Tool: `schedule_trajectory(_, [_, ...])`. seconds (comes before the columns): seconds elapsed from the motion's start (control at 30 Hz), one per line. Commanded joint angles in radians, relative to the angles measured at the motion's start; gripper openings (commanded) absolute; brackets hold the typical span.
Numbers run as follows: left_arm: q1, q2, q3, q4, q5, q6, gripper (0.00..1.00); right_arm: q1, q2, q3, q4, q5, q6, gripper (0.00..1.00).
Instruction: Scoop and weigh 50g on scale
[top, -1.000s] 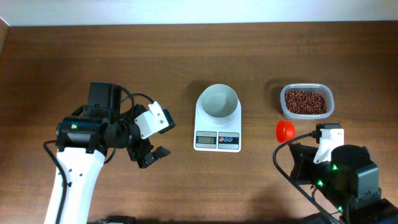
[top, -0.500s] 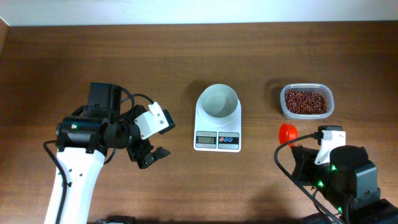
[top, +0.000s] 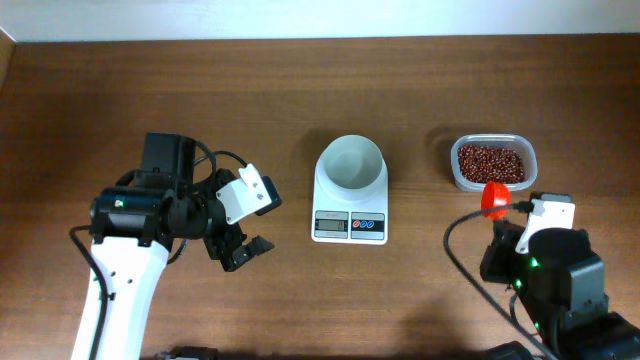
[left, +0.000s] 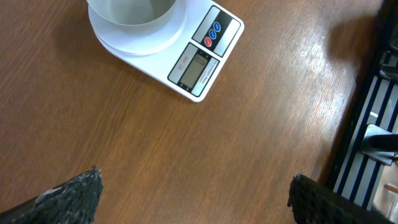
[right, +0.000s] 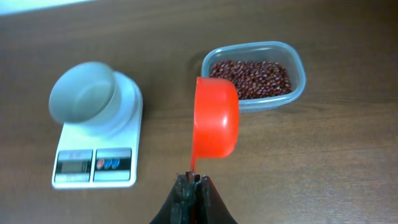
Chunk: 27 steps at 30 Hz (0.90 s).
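Observation:
The white scale stands mid-table with an empty round white bowl on its platform; it also shows in the left wrist view and the right wrist view. A clear tub of red beans sits to the scale's right. My right gripper is shut on the thin handle of a red scoop, whose cup hangs just in front of the tub. My left gripper is open over bare wood, left of the scale, holding nothing.
The left arm reaches over the table's left half. The right arm's body fills the front right corner. A dark slatted structure lies past the table edge in the left wrist view.
My right gripper has carried the red scoop away from the scale, to the right and back toward the bean tub. The left arm has not moved.

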Motion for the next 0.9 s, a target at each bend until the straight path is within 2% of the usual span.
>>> schedule_trajectory(0.0, [0.005, 0.000, 0.021, -0.002, 0.003, -0.006, 0.99, -0.008, 0.049, 0.018, 0.027, 0.051, 0.203, 0.04])
schedule_trajectory(0.07, [0.005, 0.000, 0.021, -0.002, 0.003, -0.006, 0.99, -0.008, 0.079, 0.027, 0.025, 0.010, 0.261, 0.04])
schedule_trajectory(0.23, [0.005, 0.000, 0.021, -0.002, 0.003, -0.006, 0.99, -0.008, 0.170, 0.132, 0.029, -0.034, 0.262, 0.04])
schedule_trajectory(0.3, [0.005, 0.000, 0.021, -0.002, 0.003, -0.006, 0.99, -0.012, 0.214, 0.200, 0.020, -0.032, 0.236, 0.04])
schedule_trajectory(0.4, [0.005, 0.000, 0.021, -0.002, 0.003, -0.006, 0.99, -0.079, 0.319, 0.335, -0.080, -0.030, 0.179, 0.04])
schedule_trajectory(0.53, [0.005, 0.000, 0.021, -0.002, 0.003, -0.006, 0.99, -0.192, 0.473, 0.483, -0.188, -0.054, 0.032, 0.04])
schedule_trajectory(0.57, [0.005, 0.000, 0.021, -0.002, 0.003, -0.006, 0.99, -0.255, 0.573, 0.570, -0.223, -0.103, -0.068, 0.04])
schedule_trajectory(0.67, [0.005, 0.000, 0.021, -0.002, 0.003, -0.006, 0.99, -0.322, 0.702, 0.654, -0.257, -0.163, -0.207, 0.04])
schedule_trajectory(0.8, [0.005, 0.000, 0.021, -0.002, 0.003, -0.006, 0.99, -0.349, 0.883, 0.710, -0.248, -0.161, -0.385, 0.04])
schedule_trajectory(0.87, [0.006, 0.000, 0.021, -0.002, 0.003, -0.006, 0.99, -0.349, 0.948, 0.710, -0.241, -0.145, -0.430, 0.04])
